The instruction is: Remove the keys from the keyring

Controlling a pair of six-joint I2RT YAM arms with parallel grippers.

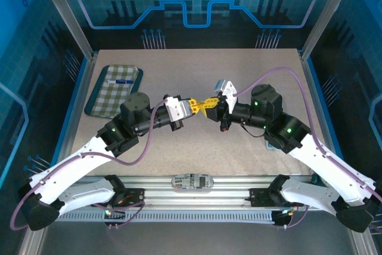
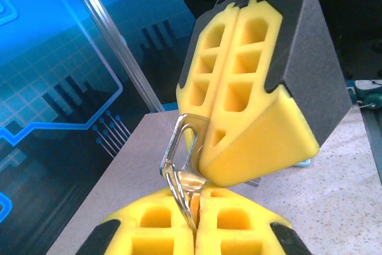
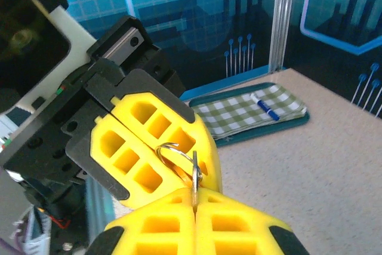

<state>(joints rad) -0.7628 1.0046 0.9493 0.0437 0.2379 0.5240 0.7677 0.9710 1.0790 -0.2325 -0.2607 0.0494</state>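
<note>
Above the middle of the table [image 1: 179,165] my two grippers meet tip to tip. My left gripper [image 1: 198,107] [image 2: 196,200] is shut on the keyring [image 2: 178,184], a thin silver wire ring that runs into the seam between its yellow fingers. My right gripper [image 1: 212,104] [image 3: 194,200] is shut on a flat silvery key [image 3: 195,174], seen edge-on. The keyring [image 3: 170,146] loops through the key's head. In the left wrist view the key's open head [image 2: 172,147] sticks out beside the right gripper [image 2: 203,158]. The left gripper [image 3: 192,160] fronts the right wrist view.
A teal tray [image 1: 89,110] [image 3: 262,132] with a green checked cloth lies at the back left of the table, with a small blue-and-white pen [image 1: 121,81] [image 3: 264,105] on it. A small device [image 1: 192,181] sits on the front rail between the arm bases.
</note>
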